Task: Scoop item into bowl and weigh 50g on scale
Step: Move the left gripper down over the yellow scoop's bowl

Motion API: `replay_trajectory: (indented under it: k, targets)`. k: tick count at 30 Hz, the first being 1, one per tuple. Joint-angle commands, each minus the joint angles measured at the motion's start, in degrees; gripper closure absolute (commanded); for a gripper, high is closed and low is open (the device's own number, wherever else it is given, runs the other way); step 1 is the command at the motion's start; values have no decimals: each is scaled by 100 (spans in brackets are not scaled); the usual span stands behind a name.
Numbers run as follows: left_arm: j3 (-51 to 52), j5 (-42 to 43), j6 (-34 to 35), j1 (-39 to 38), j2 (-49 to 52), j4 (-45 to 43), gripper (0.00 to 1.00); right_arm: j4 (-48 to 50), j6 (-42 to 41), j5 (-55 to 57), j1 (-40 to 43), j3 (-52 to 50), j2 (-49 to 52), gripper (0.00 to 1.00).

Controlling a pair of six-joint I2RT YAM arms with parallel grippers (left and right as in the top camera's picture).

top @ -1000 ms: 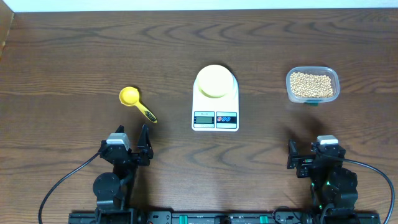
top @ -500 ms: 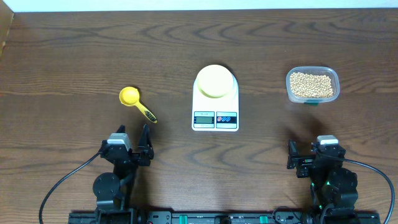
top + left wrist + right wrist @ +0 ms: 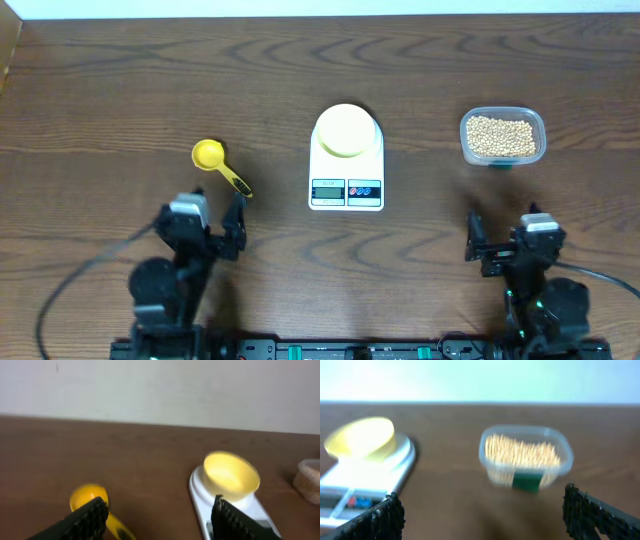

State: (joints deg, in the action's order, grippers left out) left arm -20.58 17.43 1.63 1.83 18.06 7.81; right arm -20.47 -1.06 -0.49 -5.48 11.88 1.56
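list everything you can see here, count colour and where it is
table: one, dark brown wood, under everything
measuring spoon: one, yellow, left of the scale
scale: one, white, centre
bowl: one, pale yellow, on the scale
tub: one, clear plastic, right of the scale
beans: many, beige, inside the tub
left gripper: one, black, open, near the spoon's handle
right gripper: one, black, open, facing the tub

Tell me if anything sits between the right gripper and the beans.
Nothing visible does. Only bare table lies between the open right gripper and the tub of beans; the scale stands off to the left.
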Motion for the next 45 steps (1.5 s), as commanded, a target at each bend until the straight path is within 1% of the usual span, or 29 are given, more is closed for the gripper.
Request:
replay_trajectory:
  k: [1,5,7,9,11,13,15,17,19,22,24,27,32,34,38,45]
  targets:
    - [-1204,-155,-339,22,901,142,31,101,-98,109,24,815,142,1]
    - [-2874,-409,-487,26,2339,846,31,92,-98,249,24,1985,885,1]
    - [-3786,-549,-511,26,3051,1388,31,-48,-98,247,24,2767,1504,1]
    - [-4599,-664,-603,26,3624,1958,31,-400,-101,247,24,3593,2192,1]
    - [-5337,-680,-767,26,4089,2581,31,-1005,-103,188,22,4496,2944,1]
    - [-5912,-675,-763,26,4452,3147,31,-1869,-105,76,20,5440,3773,1]
    - [-6122,-651,-743,26,4642,3442,31,-2728,-105,-105,13,6199,4542,1]
    - [-6107,-658,-754,39,4745,3694,31,-3189,-105,-361,13,6636,5152,1]
    - [-6102,-660,-763,70,4863,3934,31,-3259,-125,-592,13,6787,5630,1]
    - [-6102,-796,-748,197,5160,4216,31,-3307,-647,-1506,13,6793,6245,1]
    - [-6102,-994,-581,345,5442,4284,31,-3281,-750,-2107,13,6793,6645,1]
    - [-6102,-999,-411,619,5974,4223,31,-3097,-855,-2715,13,6793,7171,1]
    - [-6102,-1001,-415,953,7097,4081,31,-3136,-496,-3836,9,6793,7831,1]
    - [-6102,-1003,-446,1019,7541,4028,31,-3147,-343,-3974,-57,6793,7910,1]
    - [-6102,-1001,-501,1102,8356,3864,31,-3119,-293,-3860,-313,6793,7871,1]
    - [-6102,-1001,-507,1108,9110,3467,31,-3182,-317,-3735,-815,6793,7853,1]
